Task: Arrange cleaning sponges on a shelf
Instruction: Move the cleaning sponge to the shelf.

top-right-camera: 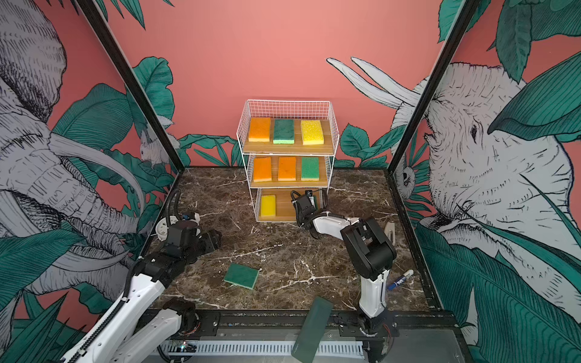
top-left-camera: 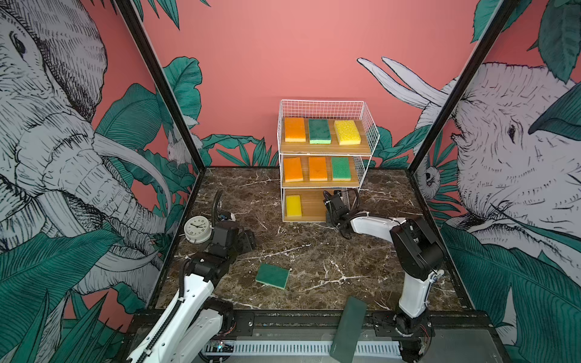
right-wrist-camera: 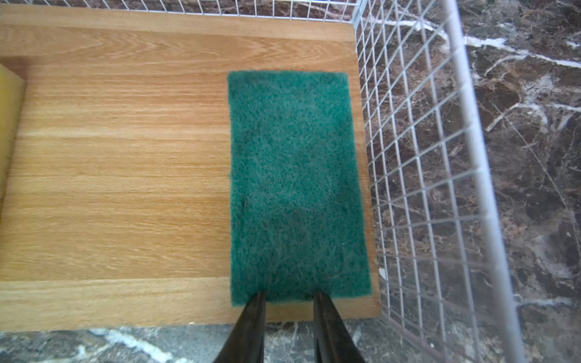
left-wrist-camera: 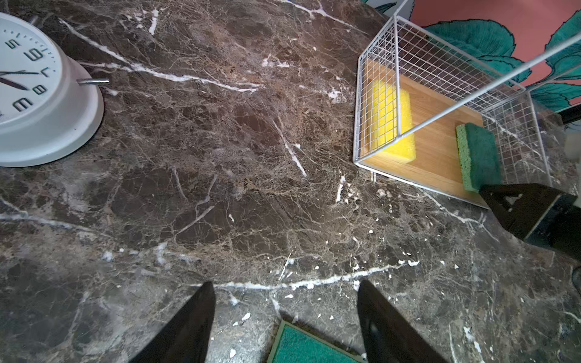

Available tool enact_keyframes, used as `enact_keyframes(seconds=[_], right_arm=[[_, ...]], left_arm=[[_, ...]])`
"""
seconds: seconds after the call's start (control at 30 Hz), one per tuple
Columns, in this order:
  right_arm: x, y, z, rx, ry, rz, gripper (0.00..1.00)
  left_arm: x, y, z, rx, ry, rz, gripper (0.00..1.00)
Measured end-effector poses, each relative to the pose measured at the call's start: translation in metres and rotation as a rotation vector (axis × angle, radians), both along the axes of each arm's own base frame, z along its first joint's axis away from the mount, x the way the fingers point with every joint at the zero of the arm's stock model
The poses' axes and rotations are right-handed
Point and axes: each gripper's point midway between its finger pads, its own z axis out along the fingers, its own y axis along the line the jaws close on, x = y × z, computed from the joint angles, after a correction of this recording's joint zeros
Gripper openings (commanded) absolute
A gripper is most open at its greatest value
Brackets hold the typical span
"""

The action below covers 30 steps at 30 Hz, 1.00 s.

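Observation:
The white wire shelf (top-left-camera: 323, 150) stands at the back of the marble table. Its top board holds an orange (top-left-camera: 295, 129), a green (top-left-camera: 319, 131) and a yellow sponge (top-left-camera: 346, 132); the middle board holds two orange and one green. On the bottom board lie a yellow sponge (top-left-camera: 293, 206) and a green sponge (right-wrist-camera: 298, 188). My right gripper (right-wrist-camera: 289, 295) has its tips against that green sponge's near end, jaws slightly apart, clamping nothing. Another green sponge (top-left-camera: 272, 275) lies on the table. My left gripper (left-wrist-camera: 284, 283) hangs open just beyond it.
A white clock (top-left-camera: 197, 228) sits by the left wall, close to my left arm. A long dark grey-green slab (top-left-camera: 349, 327) leans over the front rail. A marker (top-right-camera: 399, 279) lies near the right arm's base. The shelf's wire side (right-wrist-camera: 424, 157) runs right beside the green sponge.

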Motion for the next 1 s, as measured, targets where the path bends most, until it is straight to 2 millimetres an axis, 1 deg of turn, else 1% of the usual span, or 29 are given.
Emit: enact_keyframes(seconds=[0.17,0.3,0.4,0.47,0.57,0.73,0.8,0.9,1.0], right_arm=[[0.001,0.001,0.001,0.003,-0.002,0.0,0.3],[-0.001,0.002,0.001,0.002,-0.004,0.004,0.35],[-0.009,0.002,0.004,-0.02,-0.014,0.013,0.4],[-0.016,0.005,0.009,-0.029,-0.025,0.025,0.41],[-0.025,0.007,0.024,-0.026,-0.053,0.035,0.43],[-0.044,0.0,0.063,0.01,-0.126,0.041,0.56],[-0.052,-0.006,0.079,0.028,-0.155,0.039,0.59],[-0.063,-0.016,0.099,0.046,-0.184,0.035,0.6],[-0.075,-0.026,0.106,0.044,-0.181,0.026,0.6]], left_arm=[[0.0,0.0,0.0,0.0,0.0,0.0,0.73],[0.0,0.0,0.0,0.0,0.002,0.0,0.73],[0.0,0.0,-0.002,0.001,0.008,-0.001,0.73],[0.0,-0.001,-0.003,0.002,0.012,-0.001,0.73],[0.0,-0.001,-0.004,0.003,0.018,-0.002,0.73],[-0.009,0.002,-0.014,0.02,0.075,0.0,0.74],[-0.015,0.004,-0.02,0.027,0.108,0.003,0.74],[-0.026,0.006,-0.029,0.034,0.17,0.004,0.74],[-0.037,0.006,-0.036,0.027,0.221,-0.001,0.75]])
